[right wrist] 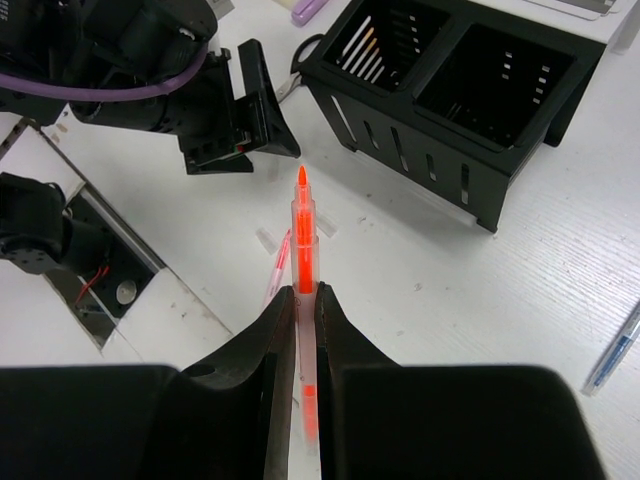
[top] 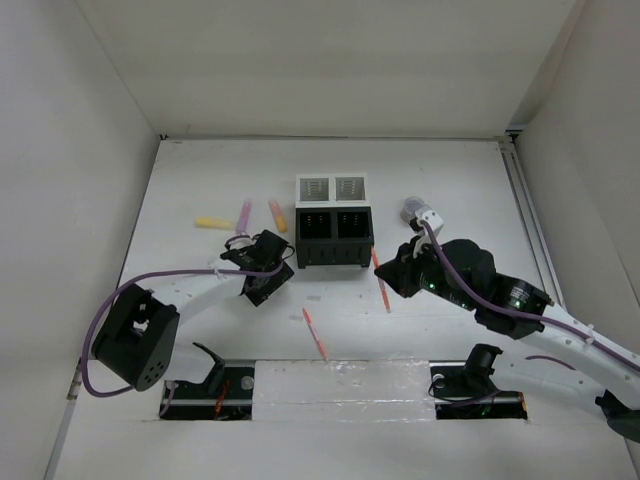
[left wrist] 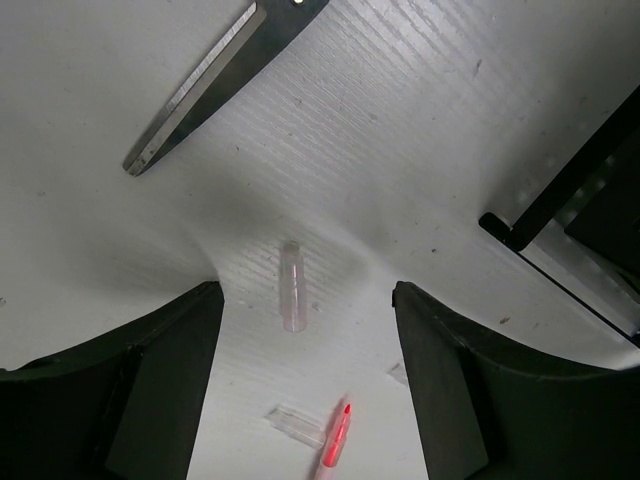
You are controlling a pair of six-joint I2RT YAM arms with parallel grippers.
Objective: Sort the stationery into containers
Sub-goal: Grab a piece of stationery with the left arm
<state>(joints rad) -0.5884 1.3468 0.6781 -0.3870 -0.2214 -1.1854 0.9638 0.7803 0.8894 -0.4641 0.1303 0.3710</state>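
Note:
The containers (top: 335, 222) stand mid-table, two white mesh compartments (top: 333, 187) behind two black ones (right wrist: 455, 95); the left black one is empty. My right gripper (right wrist: 305, 295) is shut on a red pen (right wrist: 303, 235) and holds it above the table, tip towards the left arm; from above it (top: 393, 272) is right of the black block. My left gripper (left wrist: 305, 400) is open and empty over a clear pen cap (left wrist: 291, 288), left of the block (top: 262, 265). A scissors blade (left wrist: 195, 85) lies beyond it. Another red pen (top: 315, 333) lies nearer the front.
Yellow (top: 212, 222), pink (top: 244, 213) and orange (top: 277, 215) highlighters lie left of the containers. A small round grey item (top: 420, 211) sits to their right. A blue pen (right wrist: 612, 350) lies at the right. A second clear cap (left wrist: 293, 422) lies by the loose red pen (left wrist: 335, 440).

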